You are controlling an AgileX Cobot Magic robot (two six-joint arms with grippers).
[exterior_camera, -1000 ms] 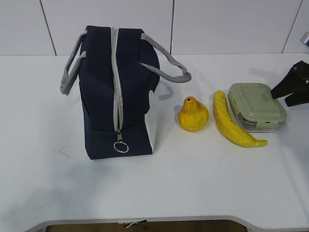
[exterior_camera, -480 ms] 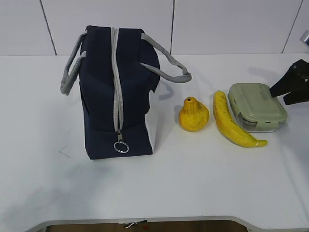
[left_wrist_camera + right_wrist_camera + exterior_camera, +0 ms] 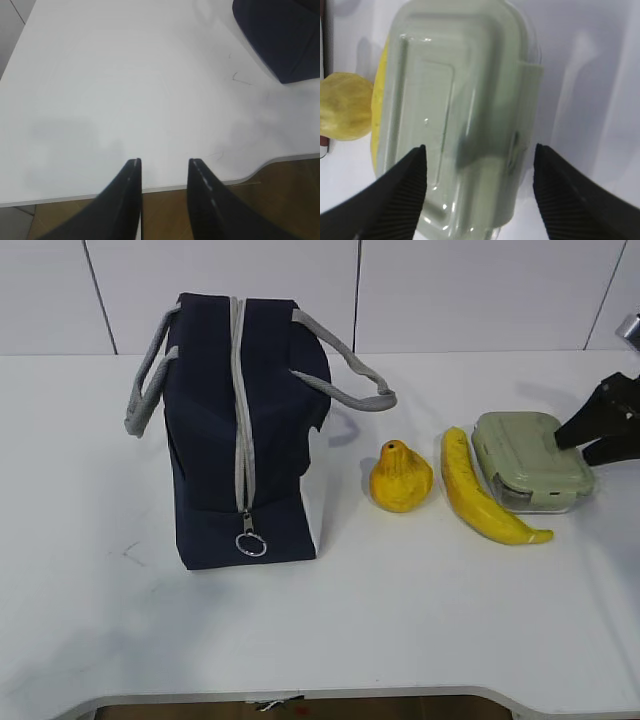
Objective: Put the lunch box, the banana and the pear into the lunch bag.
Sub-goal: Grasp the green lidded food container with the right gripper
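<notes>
Banana, long curved yellow (image 3: 484,500), lies touching sage-lidded clear lunch box (image 3: 530,460), w/ squat yellow pear (image 3: 400,478) beyond. Right gripper (image 3: 479,172) wide open, empty, straddling the box; left gripper (image 3: 164,172) partly open, empty.

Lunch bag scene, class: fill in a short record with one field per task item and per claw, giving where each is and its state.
lunch bag: on table, left; zipper open
pear: right of bag
banana: between pear and lunch box
lunch box: far right, lid on
right claw: open, fingers either side of lunch box
left claw: open, empty, over bare table
</notes>
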